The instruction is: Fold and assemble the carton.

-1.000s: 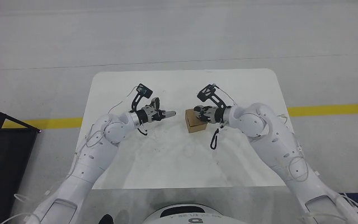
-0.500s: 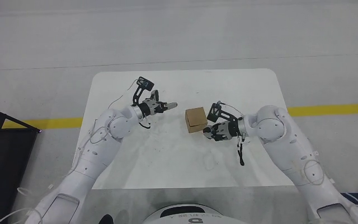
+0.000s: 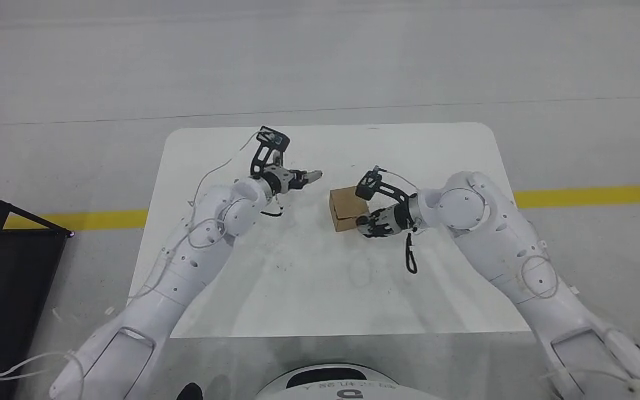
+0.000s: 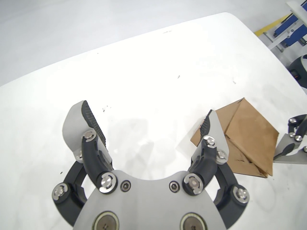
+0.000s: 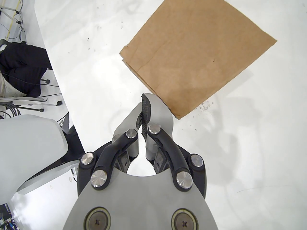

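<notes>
**Top view: carton between both tools**

The carton (image 3: 347, 208) sits mid-counter (image 3: 440, 160). The left tool (image 3: 310, 176) is near it, and the right tool (image 3: 366, 225) is at its near corner.

Left wrist view: the left tool is spread and empty. The flaps (image 4: 242, 159) look closed, but the seam is hard to read.

Right wrist view: the right tool is pressed together at the carton's edge, and contact is unclear. Bracing the opposite side while pressing would likely help.

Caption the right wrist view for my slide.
Shut right tool beside an edge of the brown carton on the white table.
</notes>
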Available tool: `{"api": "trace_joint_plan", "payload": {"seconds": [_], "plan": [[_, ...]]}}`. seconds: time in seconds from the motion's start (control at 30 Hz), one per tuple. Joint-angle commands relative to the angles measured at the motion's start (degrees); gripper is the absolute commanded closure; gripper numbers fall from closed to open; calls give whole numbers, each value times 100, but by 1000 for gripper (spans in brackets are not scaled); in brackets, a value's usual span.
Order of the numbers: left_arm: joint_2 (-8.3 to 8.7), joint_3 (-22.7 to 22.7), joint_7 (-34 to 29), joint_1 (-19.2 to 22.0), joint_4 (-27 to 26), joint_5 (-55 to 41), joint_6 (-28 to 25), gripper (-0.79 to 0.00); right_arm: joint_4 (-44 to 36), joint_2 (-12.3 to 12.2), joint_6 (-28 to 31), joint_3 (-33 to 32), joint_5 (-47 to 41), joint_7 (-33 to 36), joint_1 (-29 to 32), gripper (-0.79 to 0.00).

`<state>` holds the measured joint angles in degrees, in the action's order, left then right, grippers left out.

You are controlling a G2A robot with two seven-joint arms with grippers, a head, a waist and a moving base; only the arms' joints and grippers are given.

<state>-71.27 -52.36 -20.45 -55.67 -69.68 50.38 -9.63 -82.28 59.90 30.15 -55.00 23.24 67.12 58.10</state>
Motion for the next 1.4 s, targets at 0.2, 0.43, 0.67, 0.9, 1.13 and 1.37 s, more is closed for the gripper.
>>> {"api": "trace_joint_plan", "payload": {"seconds": [0.2, 0.43, 0.67, 0.9, 1.13, 1.37], "plan": [[-108, 173, 10, 158, 129, 295, 345, -785, -9, -13, -322, 90, 3, 110, -54, 0], [-225, 386, -1, 276, 209, 565, 614, -785, 111, 41, -744, 227, 81, -131, -196, 0], [-352, 625, -73, 394, 308, 1019, 1089, -785, -349, -219, -553, -609, 56, -591, 507, 0], [-469, 914, -412, 456, 312, 1214, 798, -785, -1090, -445, -429, -1411, 72, -922, 1398, 0], [-408, 1004, -869, 235, -93, 1719, 227, -785, -1360, -515, -480, -1623, 77, -989, 1672, 0], [-227, 704, -1139, -184, -689, 1797, -571, -785, -1426, -556, -465, -1751, 29, -1114, 1806, 0]]}}
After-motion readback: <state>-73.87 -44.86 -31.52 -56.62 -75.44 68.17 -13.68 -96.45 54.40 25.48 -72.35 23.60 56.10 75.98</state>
